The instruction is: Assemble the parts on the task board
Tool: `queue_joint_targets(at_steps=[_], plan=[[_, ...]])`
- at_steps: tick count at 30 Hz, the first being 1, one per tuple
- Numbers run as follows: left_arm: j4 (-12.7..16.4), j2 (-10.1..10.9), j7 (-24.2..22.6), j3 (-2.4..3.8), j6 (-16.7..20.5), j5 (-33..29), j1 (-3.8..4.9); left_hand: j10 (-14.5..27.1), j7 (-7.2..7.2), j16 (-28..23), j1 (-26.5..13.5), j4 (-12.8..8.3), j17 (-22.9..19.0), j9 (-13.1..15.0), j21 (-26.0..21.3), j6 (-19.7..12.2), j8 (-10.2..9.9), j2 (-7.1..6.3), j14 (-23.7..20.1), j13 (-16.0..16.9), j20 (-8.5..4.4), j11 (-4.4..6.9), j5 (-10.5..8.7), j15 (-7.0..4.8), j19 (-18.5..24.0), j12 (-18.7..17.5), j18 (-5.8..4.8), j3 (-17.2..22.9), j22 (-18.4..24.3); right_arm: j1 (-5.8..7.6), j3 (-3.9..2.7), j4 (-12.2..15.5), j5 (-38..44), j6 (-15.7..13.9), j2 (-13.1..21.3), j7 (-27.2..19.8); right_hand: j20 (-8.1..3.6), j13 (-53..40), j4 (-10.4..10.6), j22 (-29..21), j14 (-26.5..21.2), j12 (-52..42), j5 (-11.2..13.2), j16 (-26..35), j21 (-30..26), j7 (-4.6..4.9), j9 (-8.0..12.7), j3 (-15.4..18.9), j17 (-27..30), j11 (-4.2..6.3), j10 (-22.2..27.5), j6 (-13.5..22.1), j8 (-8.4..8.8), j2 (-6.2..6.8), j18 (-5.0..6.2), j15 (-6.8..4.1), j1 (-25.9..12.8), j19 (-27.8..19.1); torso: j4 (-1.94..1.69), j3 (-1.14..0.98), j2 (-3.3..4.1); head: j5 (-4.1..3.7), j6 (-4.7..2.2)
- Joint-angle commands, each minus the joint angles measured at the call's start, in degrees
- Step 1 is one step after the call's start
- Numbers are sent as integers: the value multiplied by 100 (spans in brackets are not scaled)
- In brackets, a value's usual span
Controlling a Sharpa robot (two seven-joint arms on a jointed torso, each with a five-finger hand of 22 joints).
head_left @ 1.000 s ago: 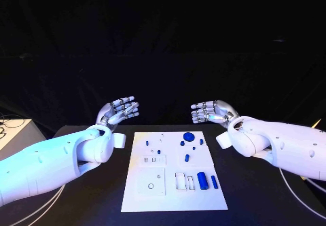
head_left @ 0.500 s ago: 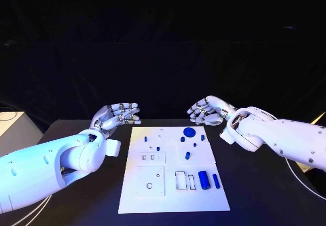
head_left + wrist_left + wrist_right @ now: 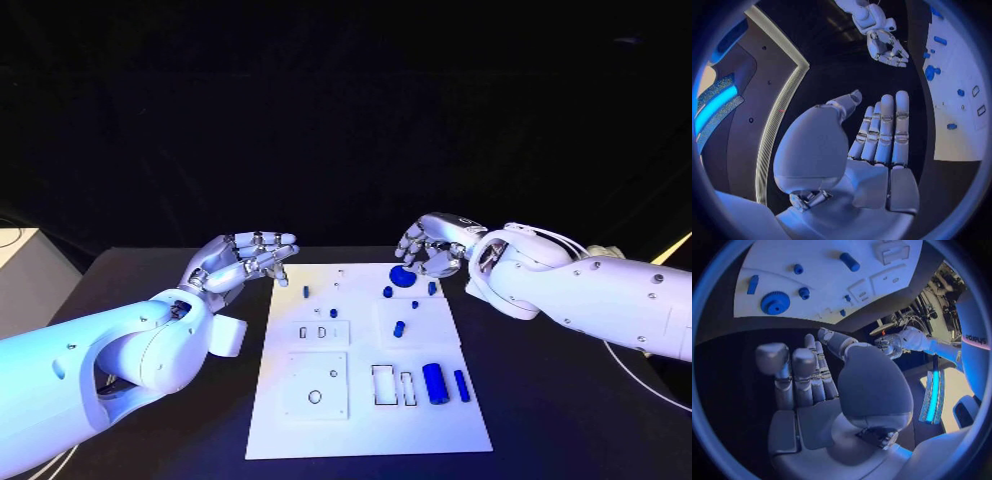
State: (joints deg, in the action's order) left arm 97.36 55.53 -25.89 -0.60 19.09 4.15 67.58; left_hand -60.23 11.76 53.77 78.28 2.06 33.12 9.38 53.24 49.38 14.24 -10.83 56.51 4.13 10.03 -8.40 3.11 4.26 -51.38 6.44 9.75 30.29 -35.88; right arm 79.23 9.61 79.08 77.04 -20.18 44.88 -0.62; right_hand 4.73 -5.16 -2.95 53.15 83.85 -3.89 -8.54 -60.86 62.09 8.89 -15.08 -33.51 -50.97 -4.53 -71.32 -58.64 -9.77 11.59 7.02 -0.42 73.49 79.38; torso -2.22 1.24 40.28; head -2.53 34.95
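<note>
Black table and dark backdrop; your board (image 3: 368, 400) lies mid-table, with blue parts scattered over it: a gear (image 3: 402, 275) at the far end, a cylinder (image 3: 433, 382) and bar (image 3: 462, 385) near the right. By the look of it, assembly has hardly begun; you cannot tell which small pegs are already seated. Your left hand (image 3: 248, 259) hovers off the far left corner, fingers apart, empty. Your right hand (image 3: 433, 247) hangs over the gear, fingers loosely curled, holding nothing; contact is unclear.
</note>
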Motion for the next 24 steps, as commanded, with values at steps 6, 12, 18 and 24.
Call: queue_joint_targets(at_steps=[6, 12, 18, 24], plan=[[242, 88, 74, 28, -321, 235, 15, -62, -14, 188, -104, -12, 37, 14, 288, 26, -26, -19, 143, 9, -31, 19, -22, -17, 19, -50, 76, 78, -179, -60, 5, -86, 1157, 214, -155, 703, 71, -17, 60, 1079, 251, 28, 46, -920, 862, 10, -156, -70, -898, -51, 251, 156, 80, 189, -240, 59, -60, 246, -69, 4, 165, -66, -51], [315, 110, 97, 39, -350, 253, 25, -62, -16, 197, -110, -11, 38, 15, 305, 25, -26, -21, 146, 9, -30, 19, -22, -18, 25, -52, 75, 81, -191, -133, 15, -149, 1313, 275, -275, 807, 104, -33, 110, 1344, 237, 24, 50, -1184, 1078, -8, -236, -26, -1128, -66, 413, 234, 109, 273, -270, 65, -106, 300, -82, 12, 210, -84, -56], [345, 122, 118, 45, -350, 257, 43, -22, 11, 221, -150, -2, 33, 10, 373, -14, -49, -35, 136, 3, -26, 1, -22, -5, 63, -77, 73, 81, -238, -228, 23, -226, 1453, 249, -374, 966, 112, -40, 139, 1419, 218, 23, 16, -1275, 1138, 6, -288, 10, -1189, -84, 532, 235, 105, 286, -275, 73, -114, 305, -99, 15, 248, -64, -50], [352, 145, 125, 47, -345, 256, 53, -11, 17, 226, -155, -3, 30, 9, 388, -25, -56, -37, 132, 2, -24, -4, -22, -1, 74, -83, 72, 82, -249, -255, 26, -266, 1510, 295, -400, 1036, 116, -43, 144, 1442, 214, 24, 18, -1317, 1158, 3, -311, 38, -1220, -87, 593, 237, 105, 297, -275, 72, -110, 305, -110, 28, 267, -80, -45]])
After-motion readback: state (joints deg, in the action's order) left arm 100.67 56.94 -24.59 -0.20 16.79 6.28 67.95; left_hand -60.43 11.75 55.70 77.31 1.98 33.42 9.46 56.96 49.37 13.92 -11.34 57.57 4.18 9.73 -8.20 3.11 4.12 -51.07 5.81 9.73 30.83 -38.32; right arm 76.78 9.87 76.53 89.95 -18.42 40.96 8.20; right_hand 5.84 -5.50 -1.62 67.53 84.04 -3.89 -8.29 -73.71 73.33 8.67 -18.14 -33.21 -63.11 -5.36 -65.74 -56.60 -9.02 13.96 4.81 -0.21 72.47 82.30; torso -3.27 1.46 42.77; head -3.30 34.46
